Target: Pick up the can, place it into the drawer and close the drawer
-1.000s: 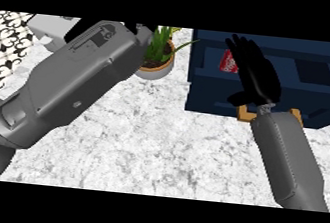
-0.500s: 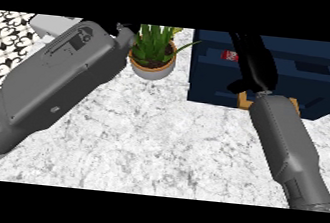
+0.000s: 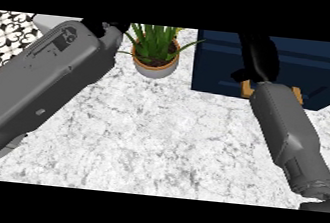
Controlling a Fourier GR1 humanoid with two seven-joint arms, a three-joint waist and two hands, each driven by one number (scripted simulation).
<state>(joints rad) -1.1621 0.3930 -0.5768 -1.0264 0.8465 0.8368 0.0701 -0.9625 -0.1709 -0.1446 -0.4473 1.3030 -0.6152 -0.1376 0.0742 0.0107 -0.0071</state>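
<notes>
The risk I see is a push that stops short: the right hand is pushing shut the dark blue drawer at the far side of the marble surface, and a push ended too soon would leave it partly open. The can already lies in the drawer; the hand's far end is cut by the upper edge. The left hand, by the potted plant, is mostly cut off too, its state unreadable.
</notes>
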